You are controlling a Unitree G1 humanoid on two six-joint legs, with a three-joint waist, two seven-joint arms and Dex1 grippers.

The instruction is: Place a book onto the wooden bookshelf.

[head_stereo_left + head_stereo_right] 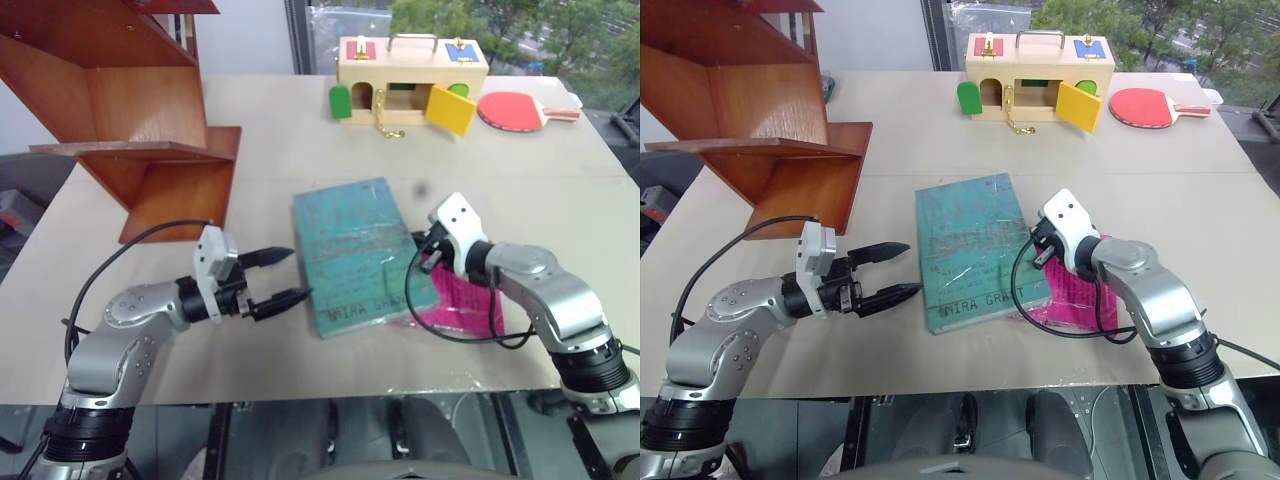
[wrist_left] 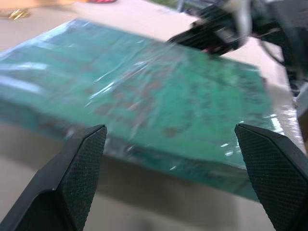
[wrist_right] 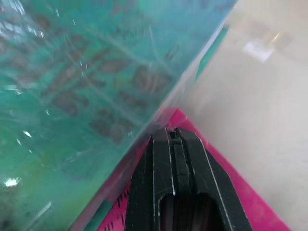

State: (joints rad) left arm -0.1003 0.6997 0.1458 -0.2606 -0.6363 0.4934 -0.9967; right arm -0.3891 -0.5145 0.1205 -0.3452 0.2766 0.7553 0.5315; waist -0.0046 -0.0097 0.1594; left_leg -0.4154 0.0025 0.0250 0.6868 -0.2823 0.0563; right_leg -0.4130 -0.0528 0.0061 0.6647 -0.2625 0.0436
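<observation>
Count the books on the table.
2: the teal book lies flat at the table's middle; a pink book lies partly under its right edge. More could be hidden beneath.

The teal book (image 1: 978, 250) lies flat near the middle of the bench (image 1: 940, 155), overlapping a pink book (image 1: 1080, 295) on its right; the left hand (image 1: 892, 270) hovers just beside its left edge, fingers spread; the right hand (image 1: 1038, 245) sits at its right edge, fingers together; the wooden bookshelf (image 1: 750, 120) stands at the bench's far left corner; a pale box (image 1: 1038, 75) and red paddle (image 1: 1145, 107) sit along the far edge.
</observation>
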